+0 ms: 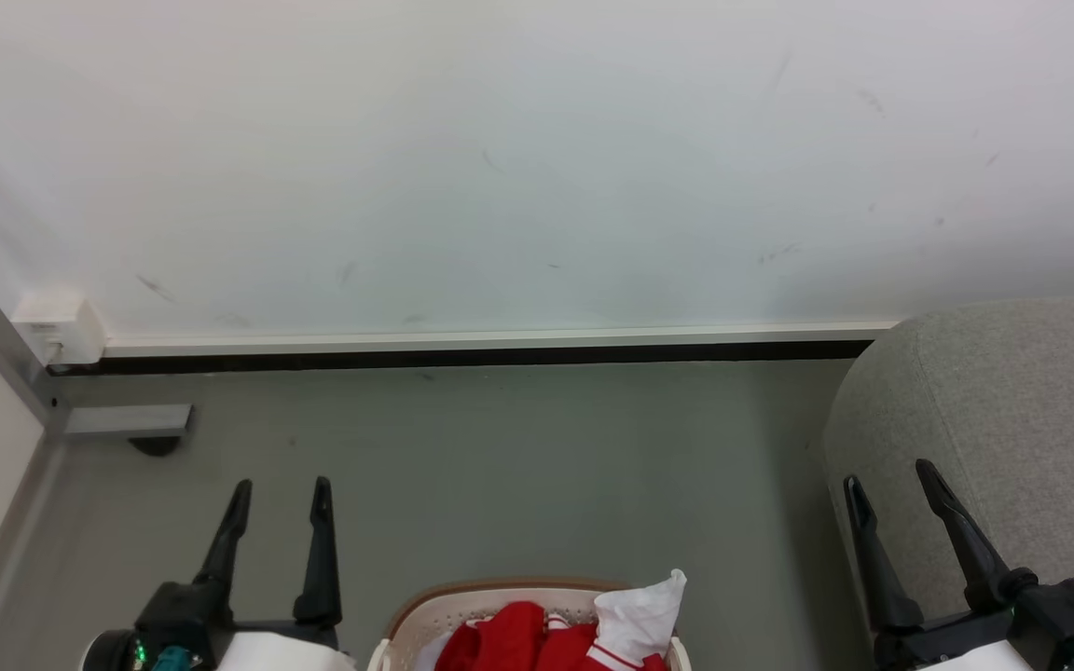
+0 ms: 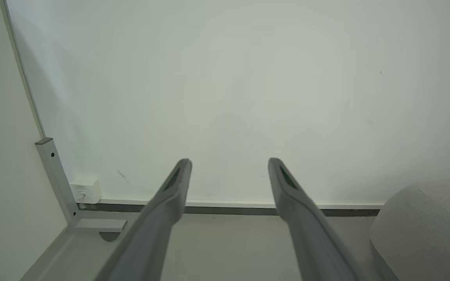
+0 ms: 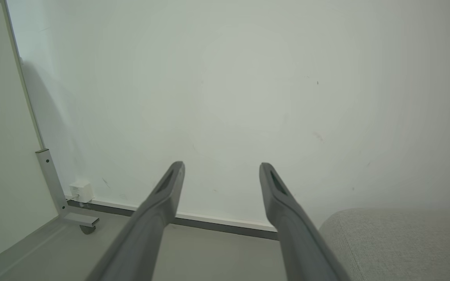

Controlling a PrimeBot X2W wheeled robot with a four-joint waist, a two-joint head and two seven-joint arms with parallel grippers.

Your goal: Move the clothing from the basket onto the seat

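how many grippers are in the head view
2. The left gripper at lower left over the floor, the right gripper at lower right by the seat. Both open, empty.

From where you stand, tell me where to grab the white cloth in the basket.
Pinch the white cloth at its raised peak, which stands above the basket rim beside the red clothes. Come down from above; the open right end effector looks nearer.
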